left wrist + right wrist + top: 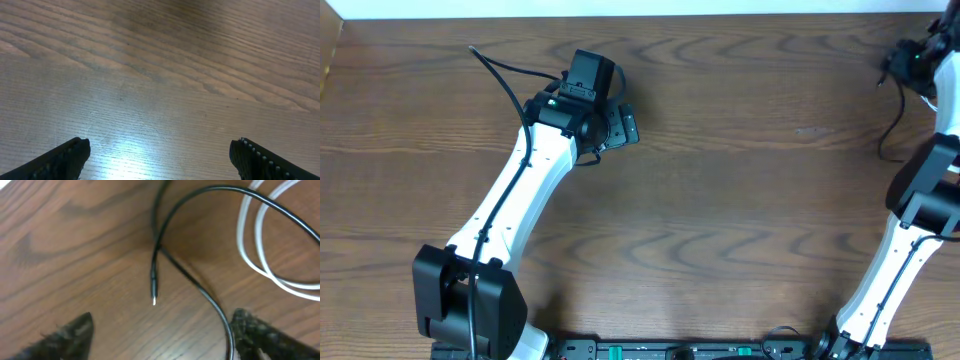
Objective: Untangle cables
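finds the black cable looped on the table, seemingly crossing itself just above its plug end, with the white cable curled close beside. hangs the right gripper over both, jaws spread, grasping nothing. holds the left gripper released too, well apart to the left.

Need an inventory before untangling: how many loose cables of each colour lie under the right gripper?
Black cable: 1
White cable: 1
Total: 2, as far as the strands can be traced; each loops, so more than one strand of it shows.
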`<state>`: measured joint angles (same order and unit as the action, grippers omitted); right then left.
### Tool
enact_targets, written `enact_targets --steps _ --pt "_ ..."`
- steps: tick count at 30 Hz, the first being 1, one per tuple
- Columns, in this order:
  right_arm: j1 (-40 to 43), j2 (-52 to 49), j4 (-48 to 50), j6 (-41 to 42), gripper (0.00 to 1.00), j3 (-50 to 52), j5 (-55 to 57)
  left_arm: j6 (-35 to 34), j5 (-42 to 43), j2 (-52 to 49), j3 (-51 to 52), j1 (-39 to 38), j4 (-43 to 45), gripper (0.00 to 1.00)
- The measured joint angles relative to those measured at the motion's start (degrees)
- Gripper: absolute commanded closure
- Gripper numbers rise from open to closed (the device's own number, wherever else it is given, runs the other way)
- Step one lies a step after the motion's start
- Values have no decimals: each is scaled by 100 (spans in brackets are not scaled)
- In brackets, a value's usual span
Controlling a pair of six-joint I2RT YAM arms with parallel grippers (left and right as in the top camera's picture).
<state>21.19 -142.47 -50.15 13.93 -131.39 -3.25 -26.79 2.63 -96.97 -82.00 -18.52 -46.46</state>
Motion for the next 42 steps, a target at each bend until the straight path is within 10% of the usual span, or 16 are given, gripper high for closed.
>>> enact_targets --steps 42 --pt "-2562 4336 -4140 -1279 1 -39 -898 -2 0 0 0 0 0 6"
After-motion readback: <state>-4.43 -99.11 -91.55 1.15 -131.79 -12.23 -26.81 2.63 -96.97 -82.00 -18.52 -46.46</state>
